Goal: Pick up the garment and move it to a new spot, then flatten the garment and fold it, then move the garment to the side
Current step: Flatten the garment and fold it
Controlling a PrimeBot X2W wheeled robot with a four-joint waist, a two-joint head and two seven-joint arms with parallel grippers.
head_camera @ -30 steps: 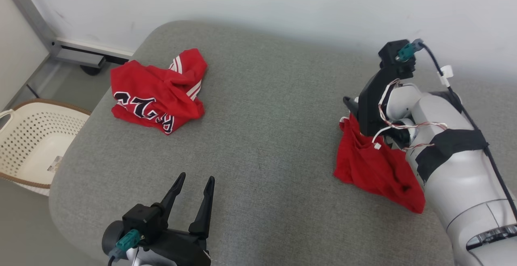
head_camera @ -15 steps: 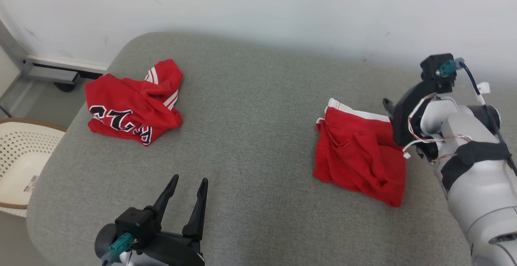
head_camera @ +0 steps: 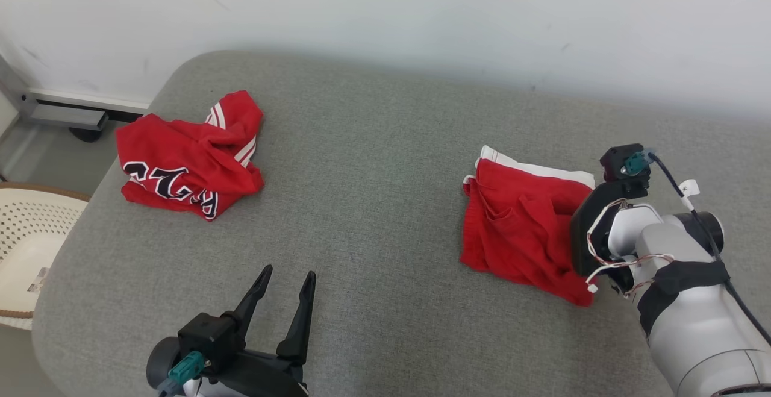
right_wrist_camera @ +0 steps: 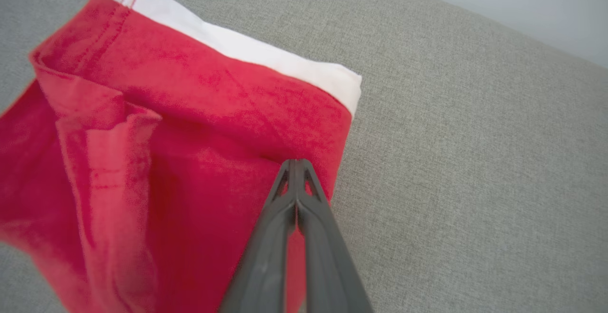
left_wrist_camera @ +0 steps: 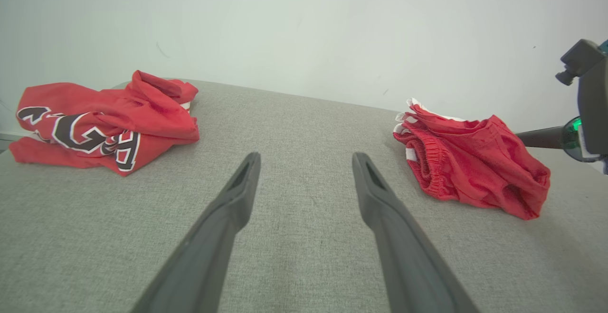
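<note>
Grey upholstery carries your folded red garment on its right side, with its long axis running toward the wall and its white-trimmed end farthest. Your right gripper is clenched at the garment's right edge, though you can't tell whether it pinches cloth. Your left gripper stands spread.

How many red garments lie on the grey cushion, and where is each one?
2. The crumpled lettered jersey lies at the left; the shorts with a white band lie at the right. Folds could hide a smaller piece.

Two garments: jersey, shorts. Two pincers: left pincer, right pincer. One basket.
</note>
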